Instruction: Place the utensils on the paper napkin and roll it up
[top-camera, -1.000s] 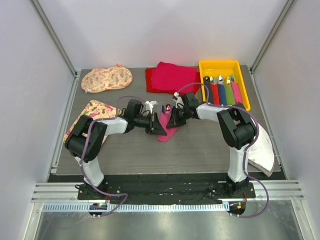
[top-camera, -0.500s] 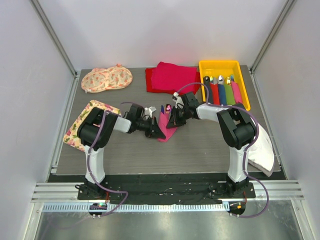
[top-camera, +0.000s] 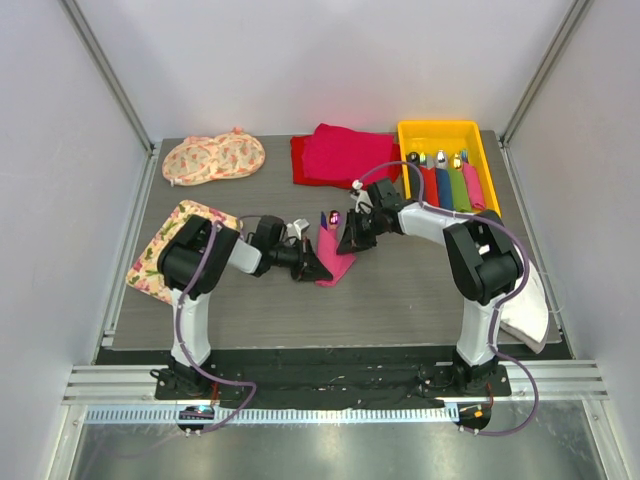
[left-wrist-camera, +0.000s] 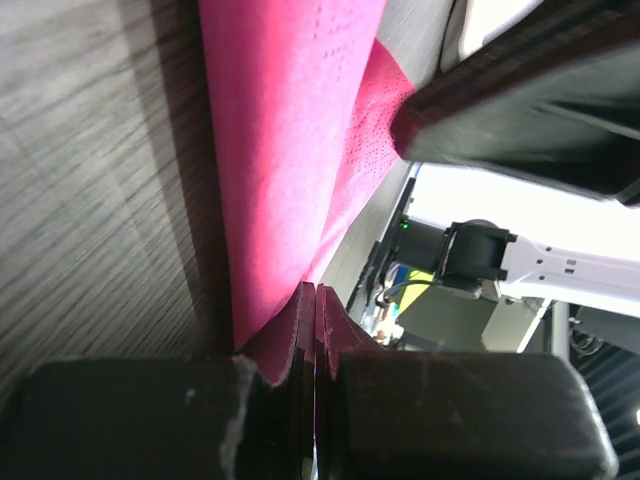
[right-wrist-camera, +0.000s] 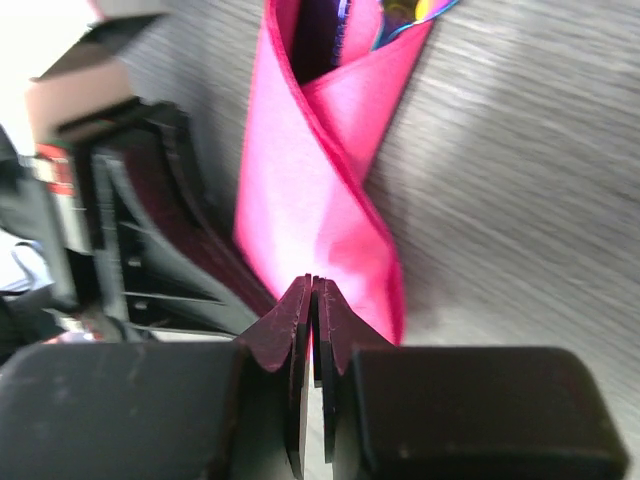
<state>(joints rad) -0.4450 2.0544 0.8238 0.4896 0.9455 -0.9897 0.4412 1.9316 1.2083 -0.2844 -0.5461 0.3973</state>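
Note:
The paper napkin (top-camera: 337, 262) lies mid-table, folded over the utensils (top-camera: 327, 218), whose tips stick out of its far end. In the right wrist view the pink napkin (right-wrist-camera: 310, 190) crosses over itself around a dark purple handle (right-wrist-camera: 315, 35). My left gripper (top-camera: 318, 270) is at the napkin's near left edge. In its own view the jaws (left-wrist-camera: 315, 292) are shut, pinching the edge of the raised sheet (left-wrist-camera: 290, 150). My right gripper (top-camera: 347, 243) is at the napkin's right side. Its jaws (right-wrist-camera: 315, 283) stand together but for a hairline gap, tips on the fold.
A yellow tray (top-camera: 440, 126) at the back right holds several coloured-handled pieces of cutlery. A pile of red-magenta cloth (top-camera: 340, 155) lies behind the napkin. Floral mats lie at the back left (top-camera: 213, 157) and left (top-camera: 185, 225). A white cloth (top-camera: 525, 300) hangs by the right arm.
My left gripper has come down to the napkin's near left edge, and shut there. The right arm's elbow has swung outward while its gripper stayed at the napkin.

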